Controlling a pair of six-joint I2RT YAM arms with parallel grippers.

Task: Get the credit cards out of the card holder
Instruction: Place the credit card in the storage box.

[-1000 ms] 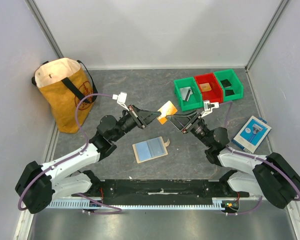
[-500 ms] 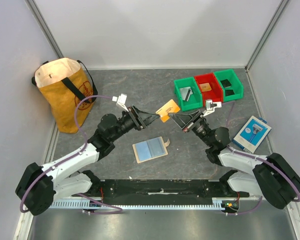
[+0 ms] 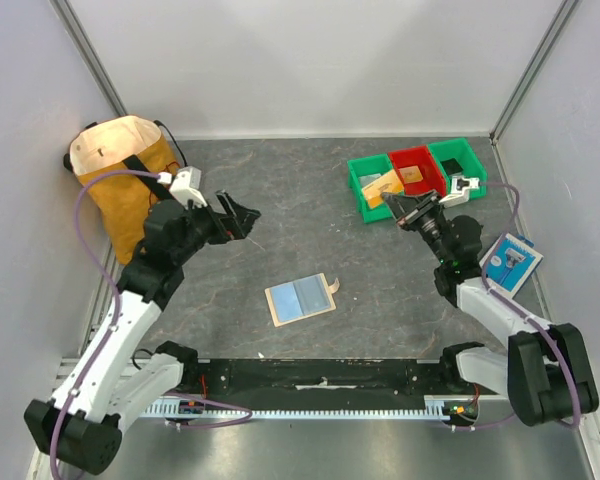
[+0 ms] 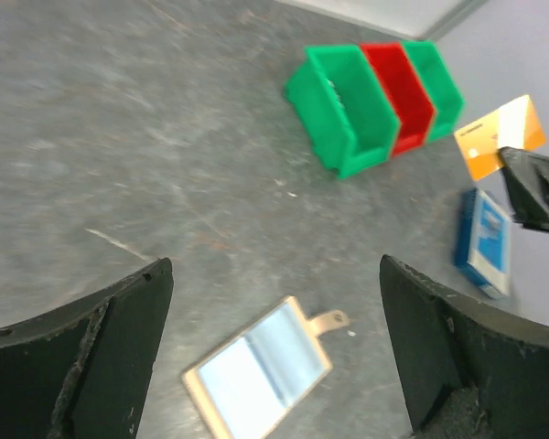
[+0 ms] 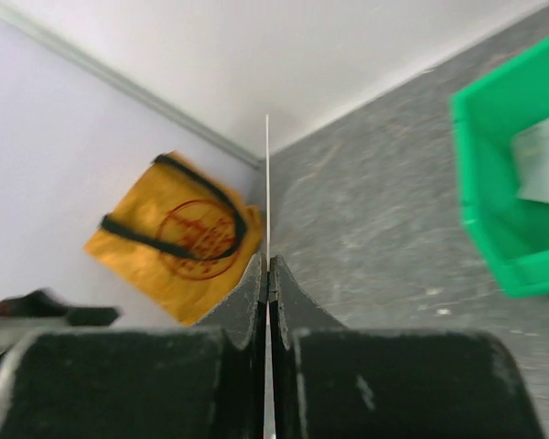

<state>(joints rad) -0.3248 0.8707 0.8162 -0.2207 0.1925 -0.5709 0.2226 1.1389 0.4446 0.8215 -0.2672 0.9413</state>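
The card holder (image 3: 300, 298) lies open on the table's near middle, pale blue face up with its tan tab to the right; it also shows below my left gripper in the left wrist view (image 4: 261, 370). An orange credit card (image 3: 379, 192) is held over the left green bin (image 3: 364, 196), with my right gripper (image 3: 402, 207) shut on it. In the right wrist view the card (image 5: 267, 183) is a thin edge-on line between the closed fingers (image 5: 247, 297). My left gripper (image 3: 238, 218) hangs open and empty, far to the left. The left wrist view shows the orange card (image 4: 500, 137) in the right gripper's tips.
Three bins stand at the back right: green (image 4: 343, 110), red (image 3: 412, 172) and green (image 3: 458, 168), each with items inside. A blue-and-white packet (image 3: 507, 265) lies at the right edge. A yellow bag (image 3: 125, 185) stands at the back left against the wall.
My left gripper opened, let go of the orange card and drew back to the left. My right gripper shut on the card and carried it right, over the green bin.
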